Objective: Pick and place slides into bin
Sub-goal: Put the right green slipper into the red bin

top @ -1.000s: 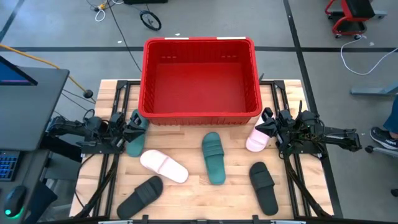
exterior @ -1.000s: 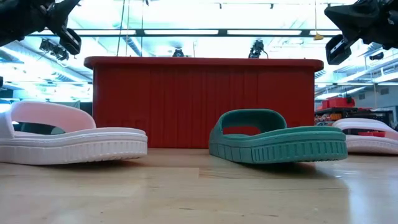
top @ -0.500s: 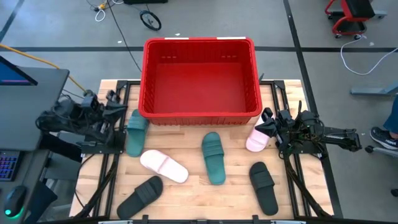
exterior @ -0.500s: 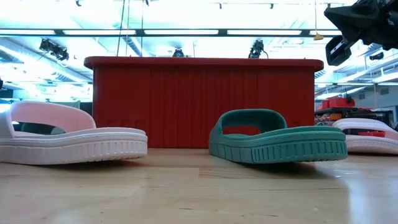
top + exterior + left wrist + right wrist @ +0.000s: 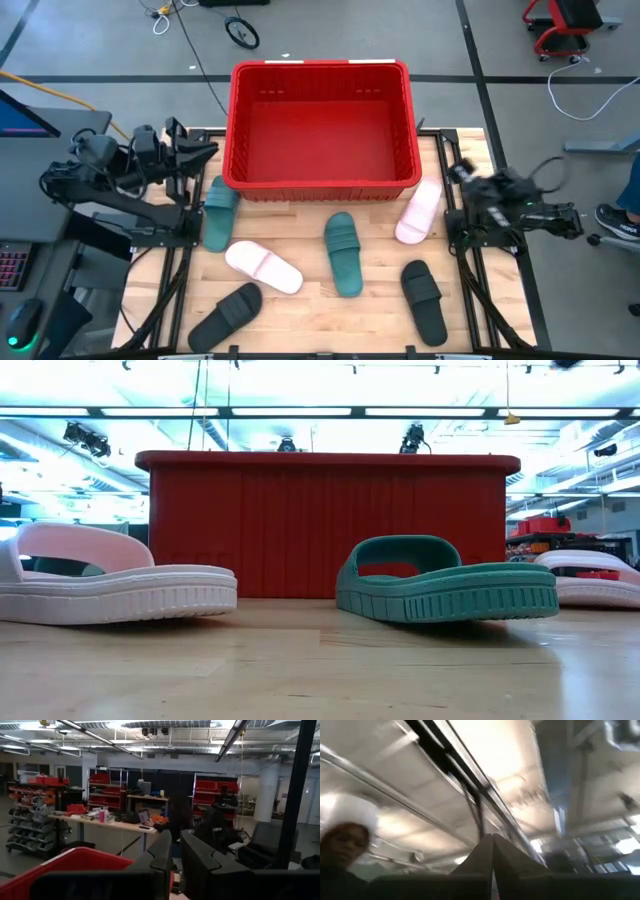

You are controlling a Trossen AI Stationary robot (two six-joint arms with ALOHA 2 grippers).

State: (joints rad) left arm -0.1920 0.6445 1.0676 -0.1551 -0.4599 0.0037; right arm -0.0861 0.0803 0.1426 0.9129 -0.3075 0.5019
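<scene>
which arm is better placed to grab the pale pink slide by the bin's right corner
Right, probably. The right gripper sits just beside that pale pink slide near the red bin, while the left gripper is across the table by the dark green slide.

Six slides: two green (image 5: 342,254), two pink (image 5: 263,267), two black (image 5: 424,299); one bin (image 5: 322,185).

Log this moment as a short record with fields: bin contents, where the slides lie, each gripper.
bin: large red ribbed plastic crate, nothing inside
slides on table: six rubber sandals
green: one at the bin's left corner, one mid-table
pink: one near the bin's right corner, one left of centre
black: two at the front
left gripper: slightly open, raised left of the bin
right gripper: shut, raised at the table's right edge
</scene>
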